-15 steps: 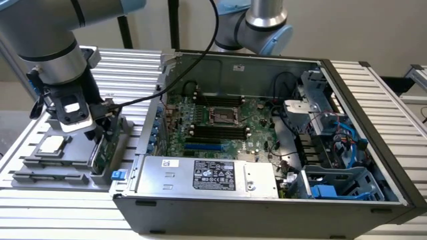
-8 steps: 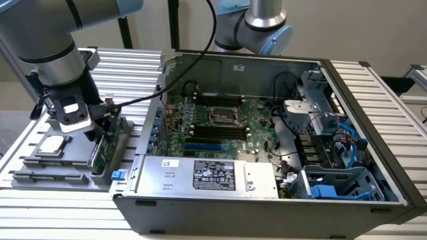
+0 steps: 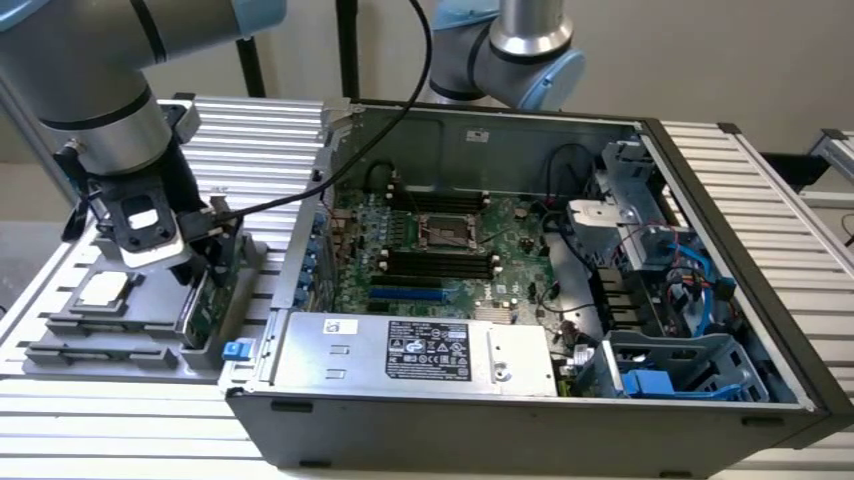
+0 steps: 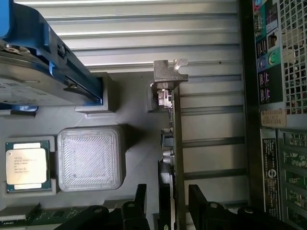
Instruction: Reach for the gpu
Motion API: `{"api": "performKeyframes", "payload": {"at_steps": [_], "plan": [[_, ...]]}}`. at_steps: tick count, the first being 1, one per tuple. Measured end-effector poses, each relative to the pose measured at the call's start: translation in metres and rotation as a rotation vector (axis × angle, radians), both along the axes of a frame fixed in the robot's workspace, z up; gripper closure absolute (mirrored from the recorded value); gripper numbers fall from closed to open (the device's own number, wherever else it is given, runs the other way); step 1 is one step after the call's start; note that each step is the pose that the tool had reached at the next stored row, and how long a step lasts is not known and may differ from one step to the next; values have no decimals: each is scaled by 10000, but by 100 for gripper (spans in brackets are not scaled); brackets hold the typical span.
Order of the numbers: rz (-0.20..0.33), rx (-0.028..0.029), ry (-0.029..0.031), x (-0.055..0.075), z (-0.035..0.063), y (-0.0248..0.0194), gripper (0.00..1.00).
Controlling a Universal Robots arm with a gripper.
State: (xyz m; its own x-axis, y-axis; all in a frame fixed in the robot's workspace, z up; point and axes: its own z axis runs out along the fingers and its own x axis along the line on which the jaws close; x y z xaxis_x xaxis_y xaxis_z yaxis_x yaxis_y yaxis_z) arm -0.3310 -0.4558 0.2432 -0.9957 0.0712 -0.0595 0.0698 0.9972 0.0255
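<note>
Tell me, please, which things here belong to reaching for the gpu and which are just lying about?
Belongs to the job:
- gpu, standing on edge in the grey tray
- end effector, open, straddling the gpu

Just lying about:
- processor chip
- hard drive with blue rails
- open computer case

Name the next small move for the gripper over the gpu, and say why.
Probably a short move straight down. In the wrist view the open gripper has one finger on each side of the gpu, which stands on edge in the grey tray. A gap shows on both sides, so it looks lined up but not yet gripping.
</note>
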Motion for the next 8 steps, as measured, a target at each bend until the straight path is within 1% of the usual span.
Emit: {"api": "performKeyframes", "payload": {"at_steps": [1, 2, 4, 5, 8], "plan": [[0, 0, -9, 0, -3, 0, 52], [0, 0, -20, 0, -7, 1, 55], [0, -2, -37, 1, -13, 1, 55], [0, -3, -44, 1, -16, 1, 61], [0, -12, -60, 1, -24, 1, 61]]}}
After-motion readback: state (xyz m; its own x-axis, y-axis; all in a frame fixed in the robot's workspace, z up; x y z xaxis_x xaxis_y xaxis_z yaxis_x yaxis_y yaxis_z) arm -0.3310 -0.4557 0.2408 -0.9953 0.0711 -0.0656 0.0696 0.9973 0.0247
